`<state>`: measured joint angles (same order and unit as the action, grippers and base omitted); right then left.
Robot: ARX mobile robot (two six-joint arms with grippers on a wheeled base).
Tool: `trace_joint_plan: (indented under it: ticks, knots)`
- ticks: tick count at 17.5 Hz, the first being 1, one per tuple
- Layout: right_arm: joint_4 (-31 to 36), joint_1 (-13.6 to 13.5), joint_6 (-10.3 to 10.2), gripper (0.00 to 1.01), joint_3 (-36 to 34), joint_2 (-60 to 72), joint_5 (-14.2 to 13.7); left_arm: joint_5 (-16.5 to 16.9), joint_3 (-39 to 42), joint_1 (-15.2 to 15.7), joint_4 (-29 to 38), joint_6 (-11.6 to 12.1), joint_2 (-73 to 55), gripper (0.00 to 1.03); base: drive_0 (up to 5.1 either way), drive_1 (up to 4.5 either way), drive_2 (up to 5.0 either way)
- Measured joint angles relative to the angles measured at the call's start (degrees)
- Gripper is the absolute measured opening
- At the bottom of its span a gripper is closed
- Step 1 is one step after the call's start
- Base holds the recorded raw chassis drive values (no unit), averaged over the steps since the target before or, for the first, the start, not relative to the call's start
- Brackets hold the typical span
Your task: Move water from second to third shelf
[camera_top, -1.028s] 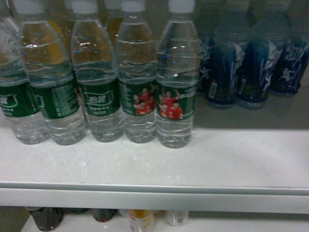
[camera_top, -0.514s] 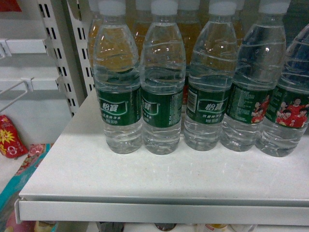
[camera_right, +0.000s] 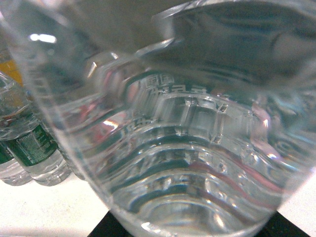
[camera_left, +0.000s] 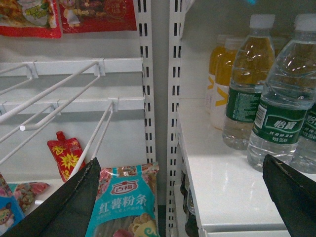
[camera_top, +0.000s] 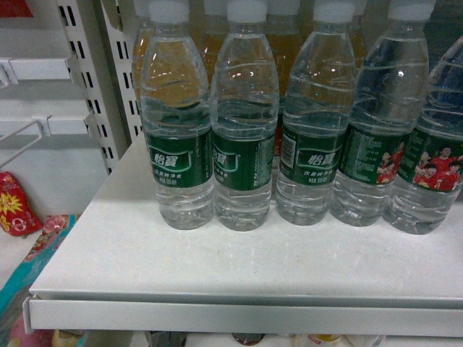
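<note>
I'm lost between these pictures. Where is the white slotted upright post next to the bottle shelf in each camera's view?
Head: the slotted post stands at upper left, at the shelf's left end.
Left wrist: it runs top to bottom just left of centre.
Right wrist: not in it; a very close clear bottle fills the frame.
Shared landmark: the green-labelled water bottles, at right in the left wrist view and at the left edge in the right wrist view.

Bare shelf (camera_top: 217,267) front, water bottles (camera_top: 244,123) blocking behind

Water bottle (camera_top: 177,155) label: 怡寶; teal packet (camera_left: 126,205): 红薯粉条.
</note>
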<state>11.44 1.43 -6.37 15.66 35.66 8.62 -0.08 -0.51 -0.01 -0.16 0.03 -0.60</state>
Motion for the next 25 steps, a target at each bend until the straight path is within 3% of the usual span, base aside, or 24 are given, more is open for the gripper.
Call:
trace_joint_plan:
  ticks: [6,17,25]
  knots:
    - [0.0,0.0,0.02,0.38,0.0,0.0,0.0,0.02,0.0,0.0,0.0,0.0,0.0,0.98,-0.4,0.23,0.2]
    - [-0.48,0.07,0.02,0.38,-0.02,0.24,-0.31,0.07,0.0,0.0,0.0,0.0,0.0,0.98,-3.0,2.85,0.8]
    - [-0.17,-0.31,0.26,0.38,-0.31,0.31,0.42,0.02,0.0,-0.04,-0.02,0.0,0.0,0.98,0.1,0.06,0.1]
